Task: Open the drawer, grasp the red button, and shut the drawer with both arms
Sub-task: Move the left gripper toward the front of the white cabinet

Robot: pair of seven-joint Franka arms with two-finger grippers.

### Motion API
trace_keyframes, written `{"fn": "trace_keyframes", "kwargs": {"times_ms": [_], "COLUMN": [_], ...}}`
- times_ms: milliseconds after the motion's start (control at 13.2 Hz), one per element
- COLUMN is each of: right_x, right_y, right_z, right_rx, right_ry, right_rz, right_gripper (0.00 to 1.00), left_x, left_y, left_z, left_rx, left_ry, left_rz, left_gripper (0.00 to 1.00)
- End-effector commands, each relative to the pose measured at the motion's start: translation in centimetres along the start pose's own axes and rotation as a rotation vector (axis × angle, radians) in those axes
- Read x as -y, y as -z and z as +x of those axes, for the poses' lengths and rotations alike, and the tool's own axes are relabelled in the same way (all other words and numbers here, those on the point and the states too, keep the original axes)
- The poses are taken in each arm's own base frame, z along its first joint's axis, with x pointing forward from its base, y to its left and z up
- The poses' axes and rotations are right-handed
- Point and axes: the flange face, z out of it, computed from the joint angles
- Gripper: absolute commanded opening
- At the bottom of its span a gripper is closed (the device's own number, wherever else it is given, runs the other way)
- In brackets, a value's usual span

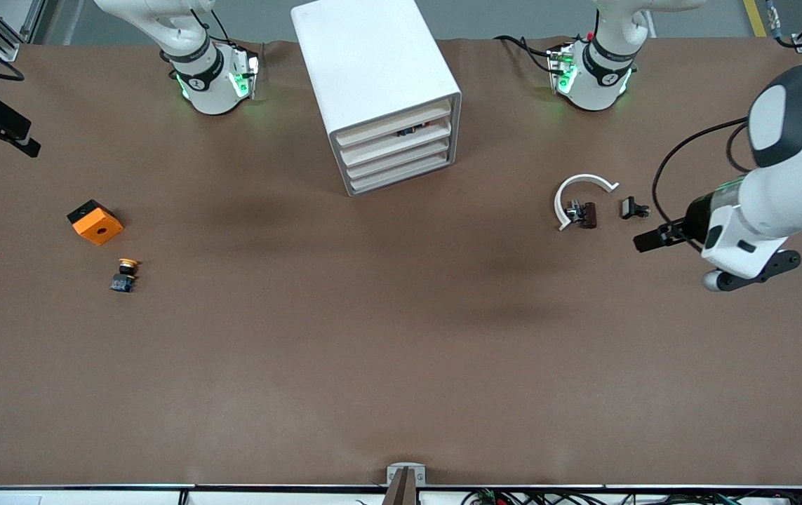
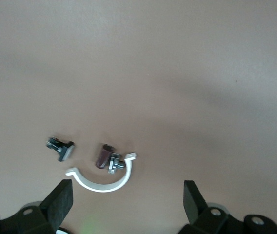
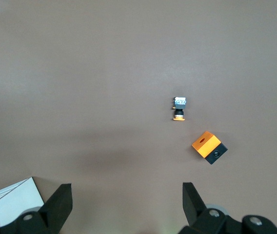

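Note:
The white cabinet (image 1: 372,63) stands mid-table near the robots' bases, with four cream drawer fronts (image 1: 395,146) stacked and pushed in. A small dark thing (image 1: 411,130) shows in the gap under the top front; I cannot tell what it is. The red-capped button lies on its side. My left gripper (image 1: 647,242) (image 2: 127,185) is open and empty, up over the table at the left arm's end, beside a white C-shaped clamp (image 1: 579,188). My right gripper (image 3: 126,187) is open and empty, high above the table; it is at the left edge of the front view.
A yellow-capped button (image 1: 125,274) (image 3: 179,109) and an orange cube with a hole (image 1: 95,221) (image 3: 208,146) lie toward the right arm's end. By the clamp (image 2: 104,183) lie the red-capped button (image 1: 583,214) (image 2: 107,158) and a small black part (image 1: 633,207) (image 2: 62,147). A cabinet corner (image 3: 9,202) shows.

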Motion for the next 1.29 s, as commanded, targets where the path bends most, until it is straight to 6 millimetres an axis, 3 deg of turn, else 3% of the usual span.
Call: {"fn": "trace_keyframes", "kwargs": {"times_ms": [0,303,682,909,1212], "right_x": [-0.3,-0.3,-0.2,-0.2,-0.2], "right_y": [0.3,0.1,0.2,0.2,0.2], "right_z": [-0.9,-1.0,-1.0,-1.0,-1.0], "right_rx": [0.002,0.018,0.018,0.018,0.018], "right_ry": [-0.009,-0.004,-0.004,-0.004,-0.004], "right_rz": [-0.009,-0.007,-0.004,-0.004,-0.004], "right_gripper": [1.0,1.0,1.0,1.0,1.0], "left_x": [-3.3,-6.8,-8.9,-11.3,-14.8], "left_y": [-1.9,-5.7,-9.3,-10.7,-16.1], "left_z": [-0.3,-0.2,-0.5,-2.2,-4.4], "left_rx": [-0.005,-0.006,0.0,-0.007,0.022], "left_ry": [0.095,0.272,0.595,0.738,0.927], "left_rz": [0.01,0.04,0.098,0.124,0.208], "left_gripper": [1.0,1.0,1.0,1.0,1.0]}}
